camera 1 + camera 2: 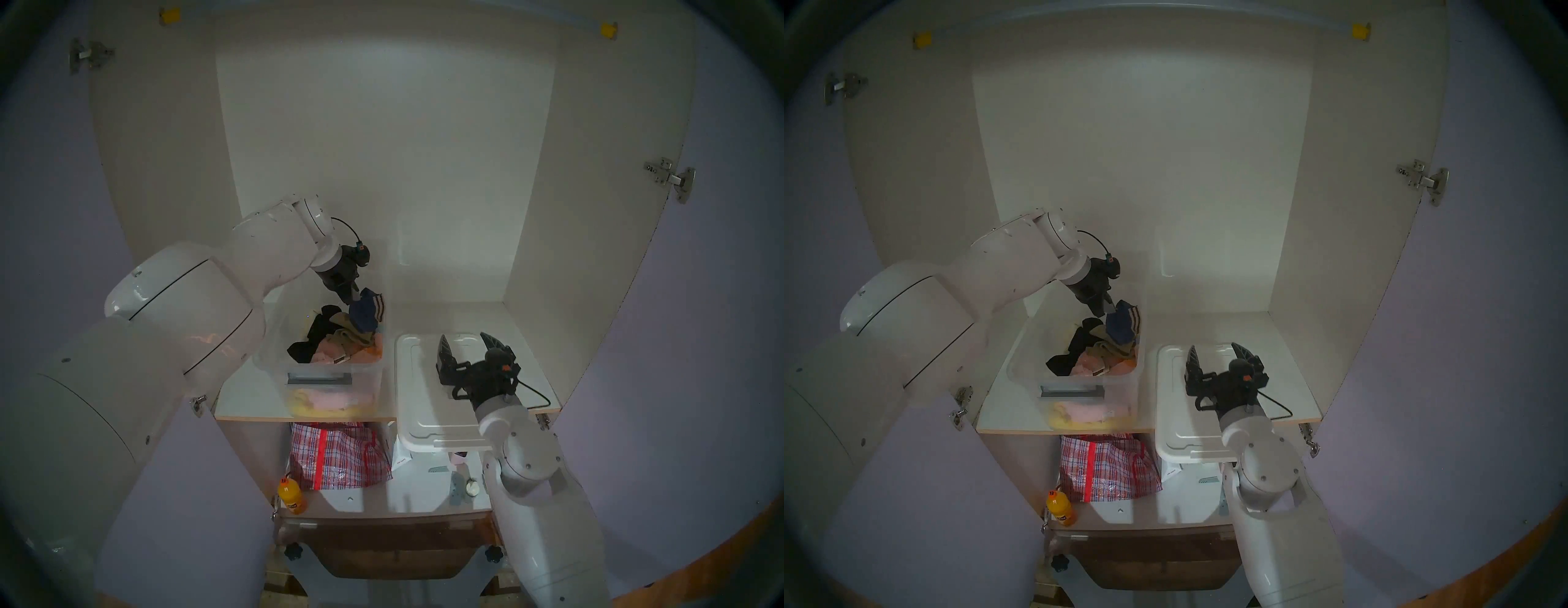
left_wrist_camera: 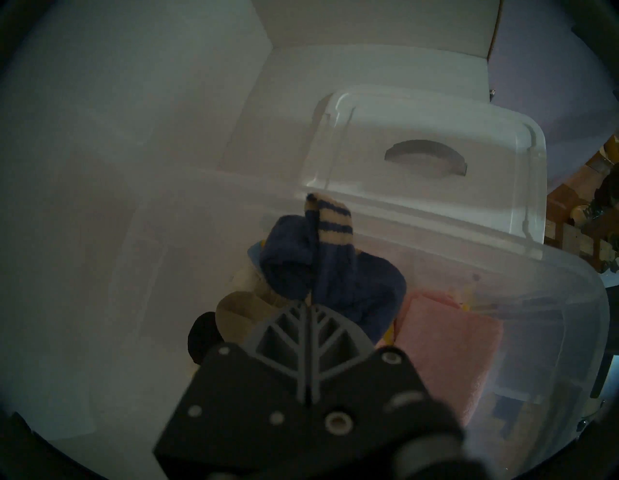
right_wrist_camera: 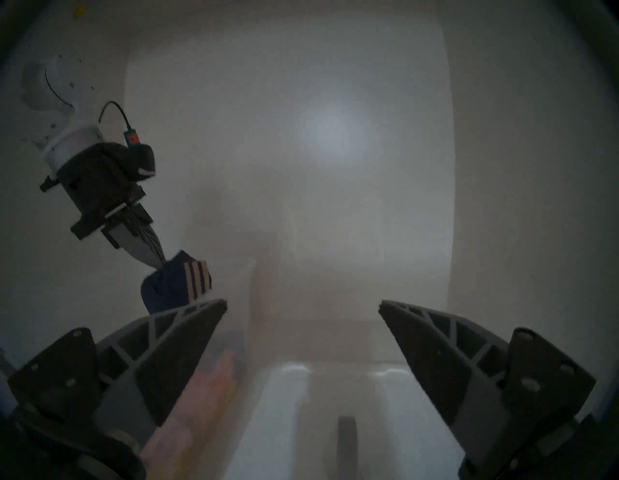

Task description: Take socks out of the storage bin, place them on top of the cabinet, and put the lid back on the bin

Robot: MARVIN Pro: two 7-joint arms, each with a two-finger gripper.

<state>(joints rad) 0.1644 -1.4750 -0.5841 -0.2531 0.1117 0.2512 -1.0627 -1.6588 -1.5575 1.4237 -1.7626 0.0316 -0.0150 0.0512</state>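
Left gripper (image 1: 353, 297) is clamping the socks (image 1: 368, 315) above the storage bin (image 1: 271, 346), clearing them for the cabinet (image 1: 237, 397) shelf. Right gripper (image 1: 466, 346) is hovering, jaws apart, over the lid (image 1: 413, 397), which is lying beside the bin, presumably awaiting refitting.

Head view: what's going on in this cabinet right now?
The left gripper is shut on navy socks, holding them just above the clothes in the open bin on the cabinet shelf. The lid lies on the shelf beside the bin, overhanging its front edge. The right gripper hangs open over the lid, holding nothing. No socks are set out on the shelf yet.
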